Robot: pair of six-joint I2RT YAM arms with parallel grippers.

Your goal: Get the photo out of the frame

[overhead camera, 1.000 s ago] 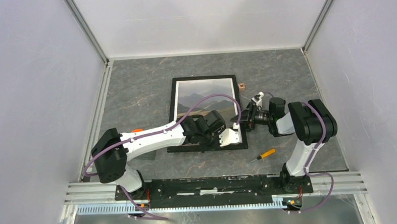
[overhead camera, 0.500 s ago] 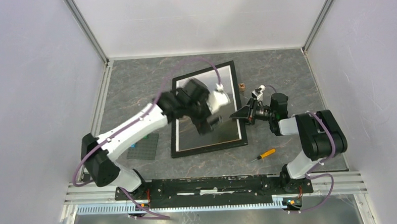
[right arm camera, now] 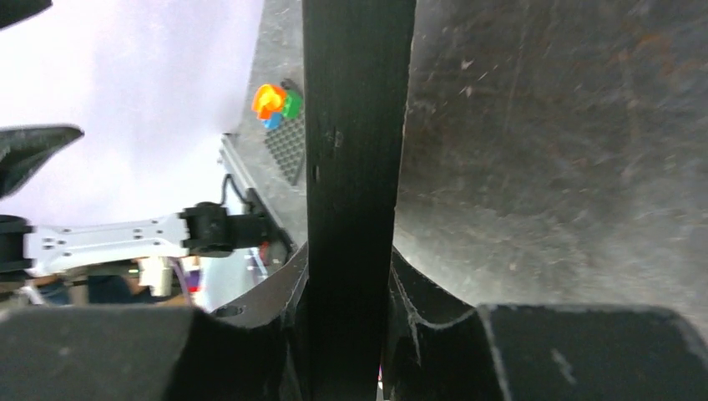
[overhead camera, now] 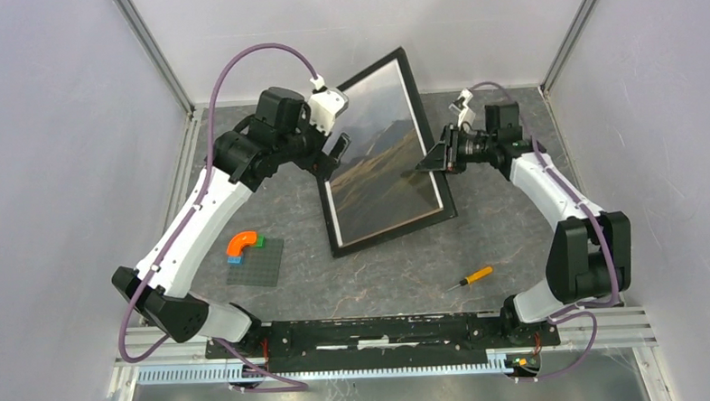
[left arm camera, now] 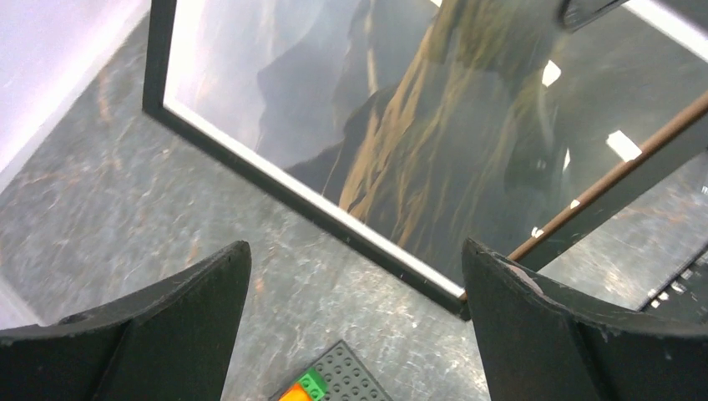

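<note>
The large rectangular picture frame with a thin black border and glass front (overhead camera: 394,236) stands tilted in the upper middle of the overhead view. Its top end rises toward the back wall and its low end lies near the centre of the grey marbled table (overhead camera: 516,239). Whether that low end touches the table cannot be told. The photo, a print of misty grey mountains over green-brown hills with a thin white edge (overhead camera: 382,177), sits inside the frame behind the glass, not yet taken out.

The right claw (overhead camera: 427,164) is clamped on the frame's right-hand edge, about halfway along it. In the right wrist view the black edge runs straight up the middle of the picture, pinched between the two dark fingers (right arm camera: 250,334).

The left claw (overhead camera: 334,156) hangs just beside the frame's left edge at the upper left of the frame, with its fingers spread wide and gripping nothing. In the left wrist view the two fingers sit at the lower corners, with the glass front and bare table showing between them.

At the lower left of the overhead view lies a small dark grey studded baseplate (overhead camera: 262,270) carrying an orange arch brick (overhead camera: 241,243) with green and blue bricks beside it. An orange-handled screwdriver (overhead camera: 469,278) lies on the table at the lower right, well apart from the frame.
</note>
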